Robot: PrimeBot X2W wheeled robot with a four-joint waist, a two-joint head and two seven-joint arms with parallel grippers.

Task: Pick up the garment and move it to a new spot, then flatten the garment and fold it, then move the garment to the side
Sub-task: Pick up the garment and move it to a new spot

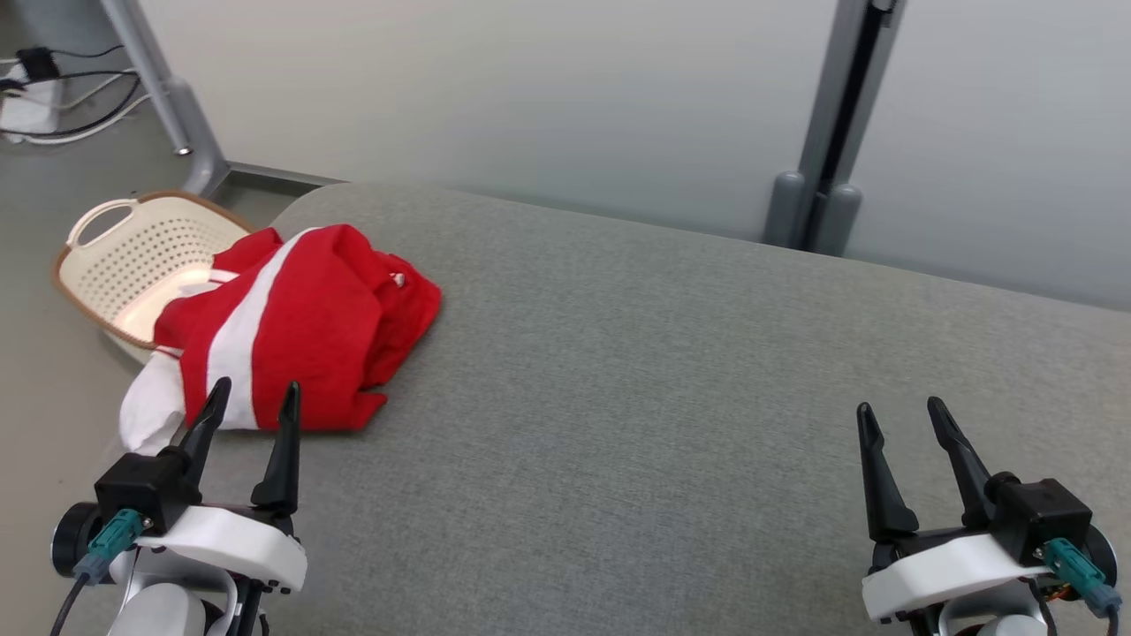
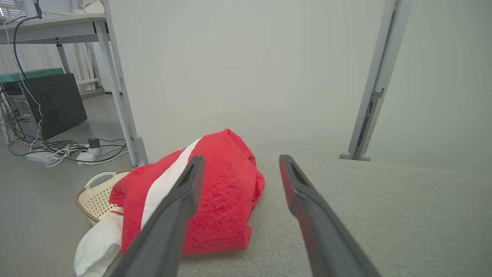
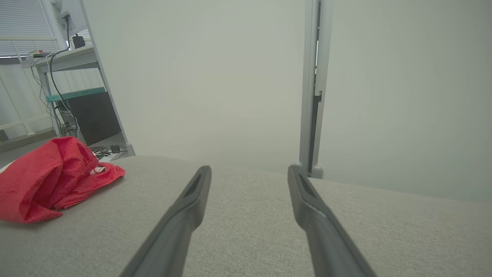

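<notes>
Crumpled red-and-white cloth garment at 10 o'clock on grey padded surface, white end drooping off edge. Looks soft, light, limp; likely to bunch. Best pinch: thick red fold. Left claw at 8 o'clock, right claw at 4 o'clock: both spread, empty.

Table: open room from centre to right edge, nothing ahead of right gripper. Garment heaped at far-left corner, spilling over the left edge, just ahead of left gripper. Basket on floor beside that edge, partly behind the heap. Wall and post close the far side.
</notes>
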